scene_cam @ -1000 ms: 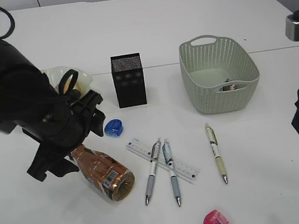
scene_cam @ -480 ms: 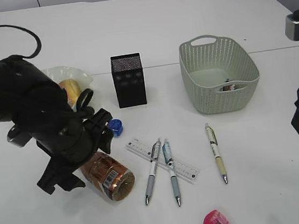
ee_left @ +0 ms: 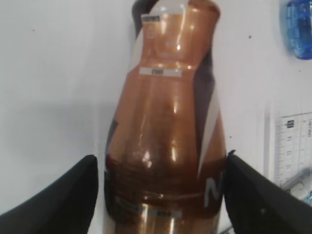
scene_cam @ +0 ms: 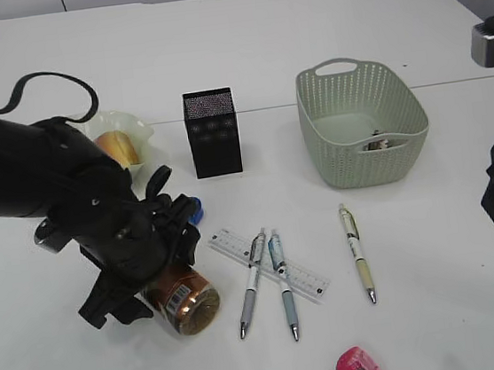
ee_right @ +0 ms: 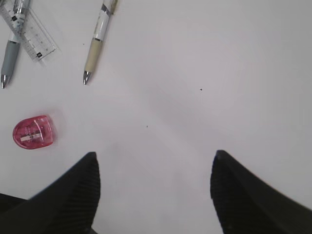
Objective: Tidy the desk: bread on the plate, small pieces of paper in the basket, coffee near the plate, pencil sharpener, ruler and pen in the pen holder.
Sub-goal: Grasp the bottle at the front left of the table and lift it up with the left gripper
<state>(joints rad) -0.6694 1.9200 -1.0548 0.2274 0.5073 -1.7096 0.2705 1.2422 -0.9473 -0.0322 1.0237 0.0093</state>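
The brown coffee bottle (scene_cam: 186,303) lies on its side on the table; in the left wrist view (ee_left: 165,122) it fills the middle. My left gripper (ee_left: 161,195) is open, one finger on each side of the bottle's body. The bread (scene_cam: 118,148) sits on the plate (scene_cam: 139,126). The black pen holder (scene_cam: 212,131) stands upright. A blue sharpener (scene_cam: 194,209) lies by the arm. A ruler (scene_cam: 307,278), three pens (scene_cam: 356,253) and a pink sharpener (scene_cam: 358,368) lie loose. My right gripper (ee_right: 153,190) is open and empty over bare table.
The green basket (scene_cam: 417,107) stands at the back right with a piece of paper (scene_cam: 378,143) inside. The left arm's bulk hides the table to the left of the bottle. The right wrist view shows the pink sharpener (ee_right: 32,132) and a pen (ee_right: 97,39).
My left arm has moved toward the front and down along the coffee bottle, uncovering the plate and bread. The bottle has shifted slightly. The right arm has not moved.
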